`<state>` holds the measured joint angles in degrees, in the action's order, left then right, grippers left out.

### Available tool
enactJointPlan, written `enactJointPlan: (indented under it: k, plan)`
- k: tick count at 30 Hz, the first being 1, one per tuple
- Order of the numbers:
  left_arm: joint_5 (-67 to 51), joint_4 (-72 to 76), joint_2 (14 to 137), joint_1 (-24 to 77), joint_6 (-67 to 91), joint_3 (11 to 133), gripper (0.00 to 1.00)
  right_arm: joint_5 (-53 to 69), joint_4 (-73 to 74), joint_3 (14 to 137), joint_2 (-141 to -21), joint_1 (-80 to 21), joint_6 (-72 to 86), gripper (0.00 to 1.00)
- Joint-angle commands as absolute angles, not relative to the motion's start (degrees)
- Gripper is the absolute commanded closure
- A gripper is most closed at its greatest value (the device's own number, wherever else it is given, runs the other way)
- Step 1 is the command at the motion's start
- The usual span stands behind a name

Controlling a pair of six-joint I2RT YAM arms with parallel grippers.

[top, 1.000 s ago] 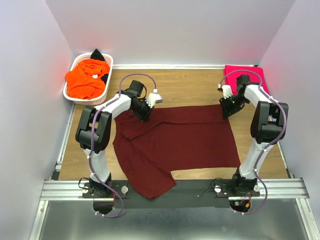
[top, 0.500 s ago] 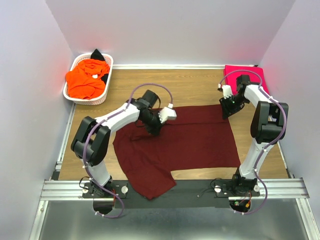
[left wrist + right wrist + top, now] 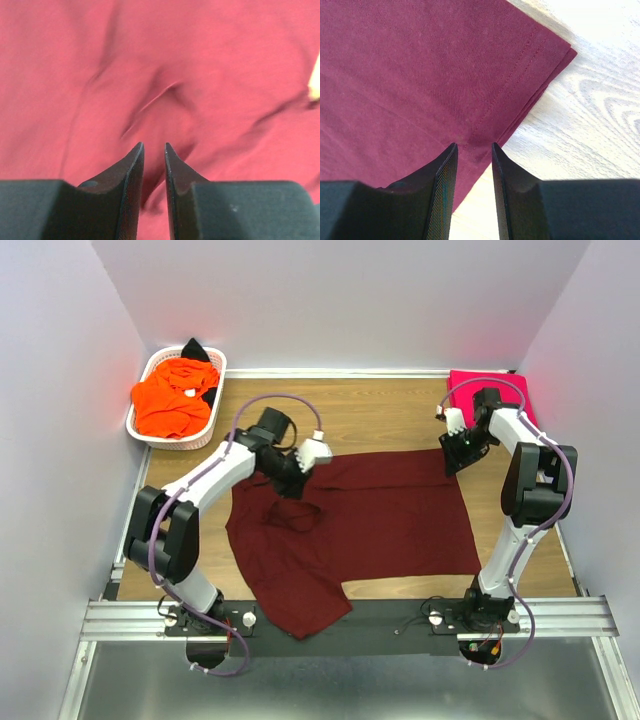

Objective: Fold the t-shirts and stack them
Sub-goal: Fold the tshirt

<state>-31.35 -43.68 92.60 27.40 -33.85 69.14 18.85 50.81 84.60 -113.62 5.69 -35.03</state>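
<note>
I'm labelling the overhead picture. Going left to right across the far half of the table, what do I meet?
In order: basket → left gripper → right gripper → pink shirt. The maroon shirt stretches beneath both grippers, so it has no clear place in the order.

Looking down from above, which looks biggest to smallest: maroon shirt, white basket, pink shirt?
1. Maroon t-shirt, spread flat.
2. White basket.
3. Pink shirt, folded. The right arm covers part of it, so its gap to the basket is unsure.
</note>
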Motion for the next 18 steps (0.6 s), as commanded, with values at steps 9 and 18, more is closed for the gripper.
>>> enactJointPlan:
  k: [9, 18]
  plan:
    - [-24.9, -42.7, 96.6, 17.1, -35.8, 66.2, 0.71, 19.3, 52.5, 86.2, -113.3, 5.5, -35.2, 0.59]
    - [-28.4, -54.7, 91.9, 19.6, -48.4, 60.3, 0.74, 18.7, 52.5, 86.6, -113.5, 5.5, -35.6, 0.60]
